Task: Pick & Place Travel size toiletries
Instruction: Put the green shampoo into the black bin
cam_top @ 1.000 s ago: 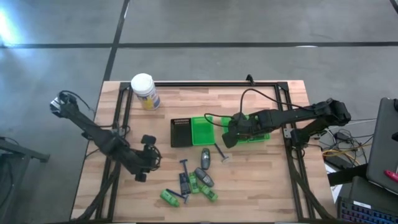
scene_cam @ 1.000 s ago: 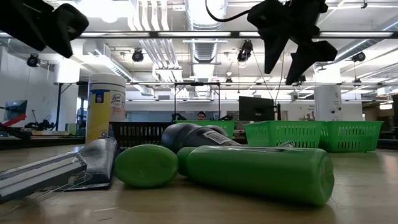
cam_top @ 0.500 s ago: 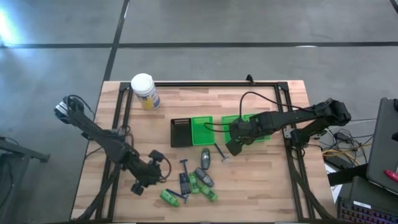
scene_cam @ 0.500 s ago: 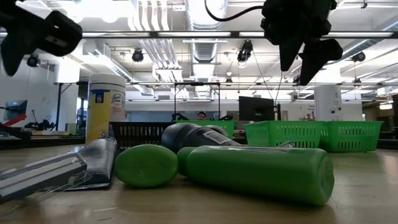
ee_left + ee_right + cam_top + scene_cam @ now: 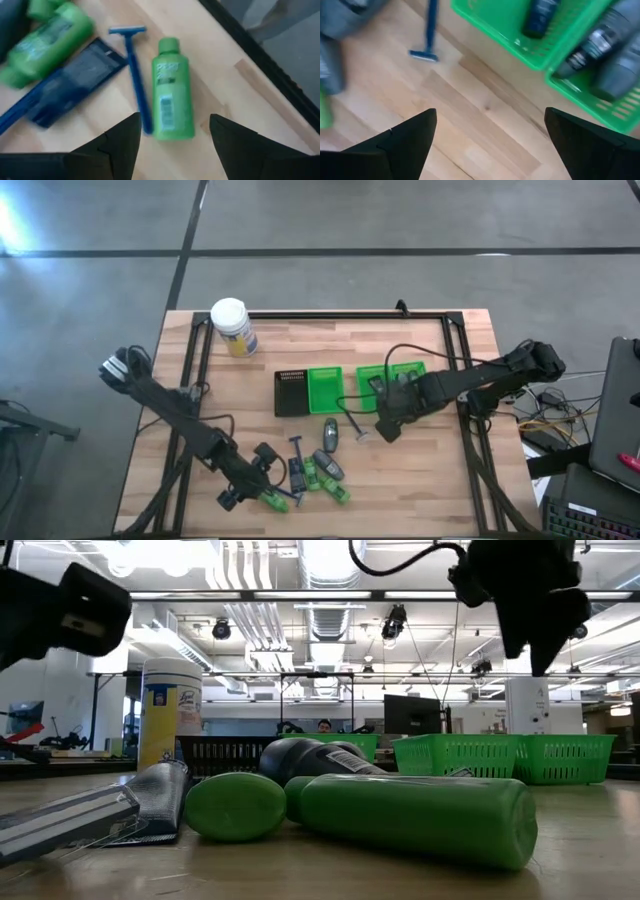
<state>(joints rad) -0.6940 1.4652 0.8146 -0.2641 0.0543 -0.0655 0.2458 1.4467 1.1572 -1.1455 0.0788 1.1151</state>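
Observation:
The loose travel size toiletries lie in a pile near the table's front edge: green bottles point(image 5: 272, 499) point(image 5: 337, 492), dark grey tubes point(image 5: 330, 434), and a blue razor point(image 5: 297, 455). My left gripper point(image 5: 252, 478) hovers open just left of the pile. In its wrist view one green bottle point(image 5: 172, 97) lies flat ahead of the fingers, with a razor point(image 5: 132, 70) beside it. My right gripper point(image 5: 388, 423) hangs open over bare wood. Another razor point(image 5: 427, 35) lies to its left, and green baskets point(image 5: 520, 40) holding dark tubes point(image 5: 540, 17) stand just beyond it.
A white-lidded jar point(image 5: 231, 325) stands at the far left. A black tray point(image 5: 291, 392) and a green tray point(image 5: 324, 390) sit mid-table, left of the two green baskets point(image 5: 390, 378). A black frame point(image 5: 455, 360) runs round the table. Bare wood lies front right.
My left gripper has swung toward the near edge, sinking and tipping down, until it is beside the pile. My right gripper has drifted from over the green baskets toward the near edge and slightly right. No toiletry has moved.

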